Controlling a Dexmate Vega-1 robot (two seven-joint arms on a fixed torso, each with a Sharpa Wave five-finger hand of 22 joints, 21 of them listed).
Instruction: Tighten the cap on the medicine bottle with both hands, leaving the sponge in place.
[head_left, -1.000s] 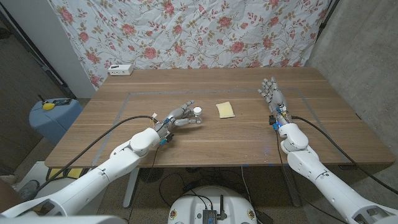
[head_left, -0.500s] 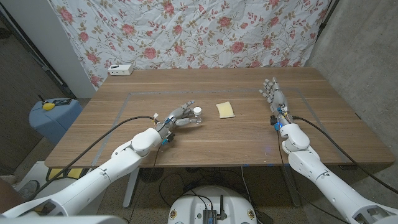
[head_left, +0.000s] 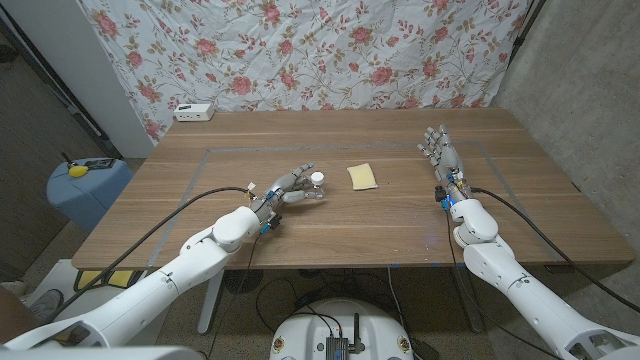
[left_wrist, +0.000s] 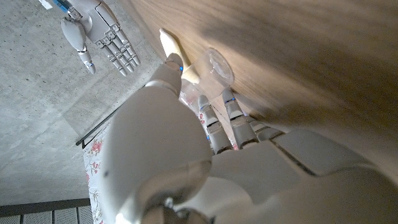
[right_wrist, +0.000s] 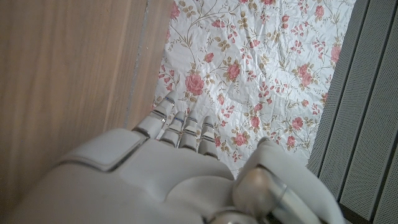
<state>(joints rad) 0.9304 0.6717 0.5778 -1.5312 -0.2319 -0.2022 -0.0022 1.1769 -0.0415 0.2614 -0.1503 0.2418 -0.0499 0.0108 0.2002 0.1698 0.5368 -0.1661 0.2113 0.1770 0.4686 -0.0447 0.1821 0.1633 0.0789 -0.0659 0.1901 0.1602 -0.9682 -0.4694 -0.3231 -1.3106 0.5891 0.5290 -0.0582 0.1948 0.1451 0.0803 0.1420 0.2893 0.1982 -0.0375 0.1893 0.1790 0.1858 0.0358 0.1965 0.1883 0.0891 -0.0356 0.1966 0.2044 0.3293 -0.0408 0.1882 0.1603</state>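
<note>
Two hands over the counter (head_left: 400, 215), well apart. My left hand (head_left: 288, 187) sits near the middle of the wood, fingers reaching toward the medicine bottle (head_left: 316, 182). From the head view the fingers flank the bottle's white cap (head_left: 317, 178); the left wrist view has the fingertips (left_wrist: 229, 99) right at the clear bottle, thumb on the other side of it. Whether the fingers actually clamp it or only touch it, I cannot tell.

Bottle stands upright, small, white-capped, just beside the sponge (head_left: 363, 176) but apart from it. Sponge is a flat yellow rectangle lying on the wood, on the bottle's right, between my two hands and untouched.

My right hand (head_left: 439, 152) is off toward the right side of the counter, released: fingers straight, a little spread, holding nothing. It shows the same way in the left wrist view, fingers extended and apart. In the right wrist view its fingers (right_wrist: 180, 127) stretch out beside bare wood grain, toward the flowered cloth (head_left: 300, 50) that hangs behind the counter.

Other items noted: small white box (head_left: 193, 112) at the far left edge of the counter; blue bin (head_left: 85, 190) on the floor off my left side; black cables running along both forearms.
</note>
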